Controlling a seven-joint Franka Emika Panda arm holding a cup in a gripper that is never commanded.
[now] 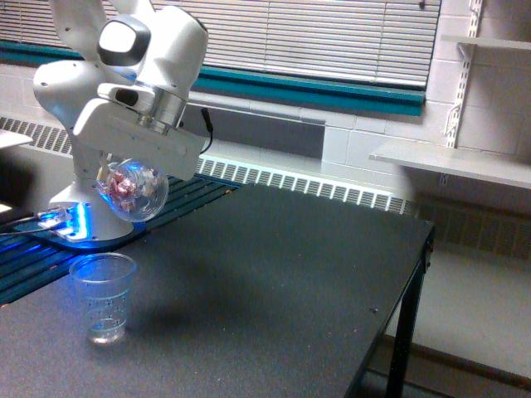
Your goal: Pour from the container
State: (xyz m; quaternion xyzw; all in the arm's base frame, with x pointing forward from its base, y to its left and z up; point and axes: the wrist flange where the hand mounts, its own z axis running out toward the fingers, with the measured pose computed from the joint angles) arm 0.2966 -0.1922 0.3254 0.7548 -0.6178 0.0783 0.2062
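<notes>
This looks like a lab room for testing robots. A big white robot arm (124,99) stands at the far left of a black table (274,282), with blue lights by its base. The walls are white painted blocks. There are window blinds (332,37), a long heater (307,182), and bare shelves (456,157) on the right.

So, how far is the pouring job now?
Done: the hand holds the container in the air, above and slightly to the exterior view's right of the cup. In hand: the container, with pinkish pieces inside, looks tilted. Left: the pour itself, since nothing is falling and no pieces show in the cup.
</notes>
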